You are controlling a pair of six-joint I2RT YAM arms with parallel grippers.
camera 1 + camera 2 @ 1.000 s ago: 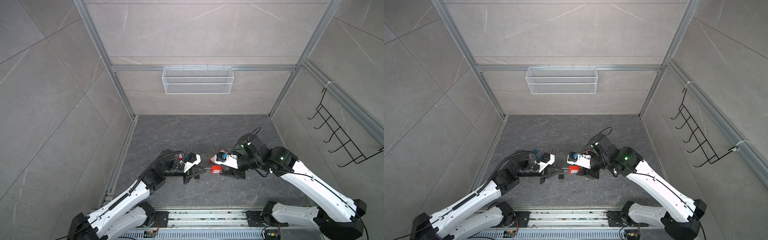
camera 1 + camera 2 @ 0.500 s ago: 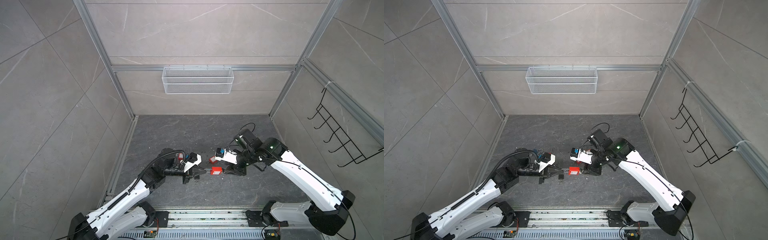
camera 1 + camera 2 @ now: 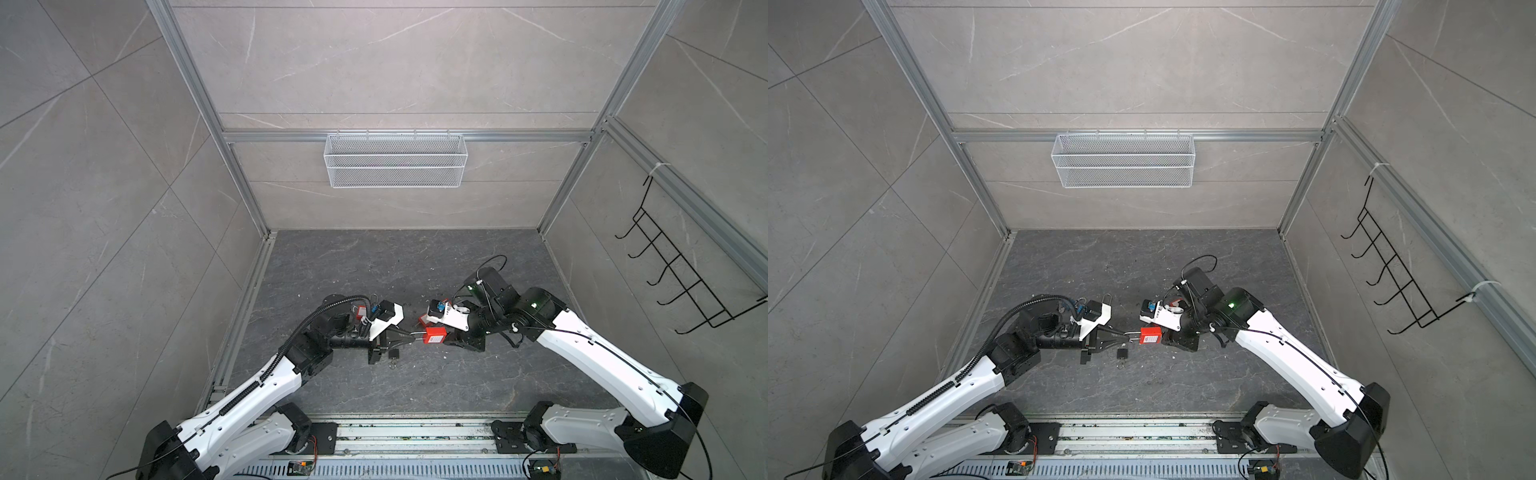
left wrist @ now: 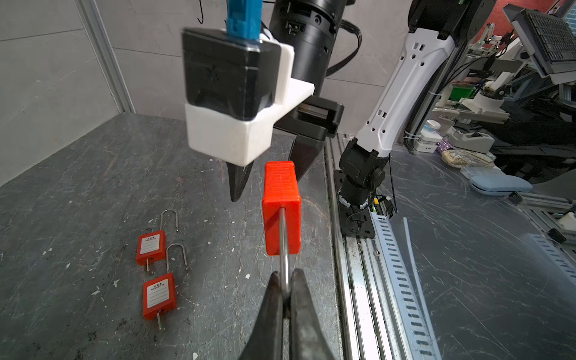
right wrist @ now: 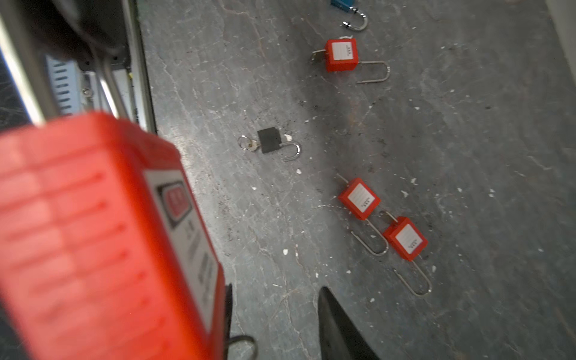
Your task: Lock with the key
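Grey tiled walls (image 3: 395, 62) surround a dark marbled floor (image 3: 374, 266), wire basket (image 3: 395, 166) mounted behind.

my white plastic arm shells (image 3: 266, 386), black joints (image 3: 305, 357), black ribbed cable conduit (image 3: 313, 316) on left, green light (image 3: 1232, 304) on right, white camera brackets (image 4: 230, 140)

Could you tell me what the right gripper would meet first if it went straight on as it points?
Most likely the dark floor; the red padlock, held by its shackle in the left gripper, sits beside the open right gripper, though depth is unclear.
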